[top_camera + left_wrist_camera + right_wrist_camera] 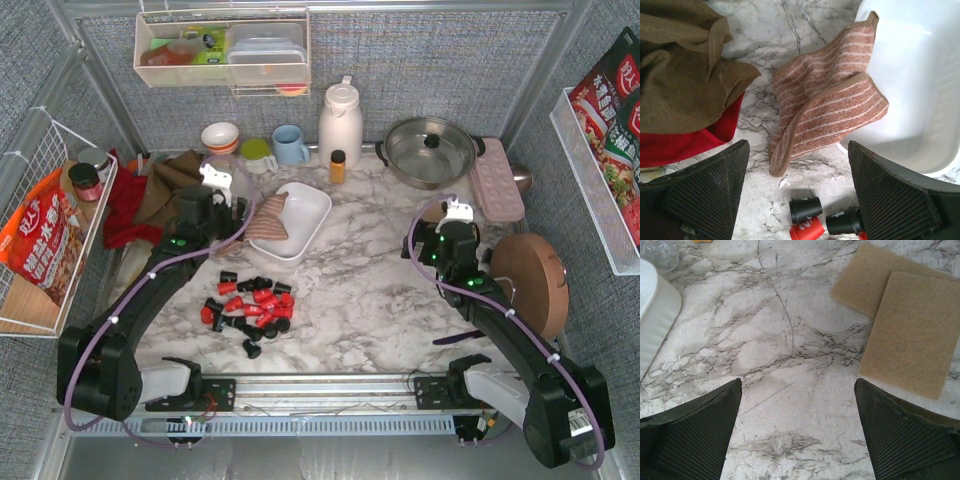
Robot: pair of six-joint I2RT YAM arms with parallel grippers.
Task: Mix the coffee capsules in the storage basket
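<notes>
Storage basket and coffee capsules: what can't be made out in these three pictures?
Top external: the coffee capsules lie small and piled, so no exact count.
Top external: the striped cloth drapes over the left side of the storage basket, hiding what lies beneath.
Left wrist: the bottom edge cuts off the capsules; only a few show.
Right wrist: only a basket corner shows at the left edge; no capsules.

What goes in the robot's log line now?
left end effector: open, empty | right end effector: open, empty | coffee capsules: on table | storage basket: striped cloth over rim
</notes>
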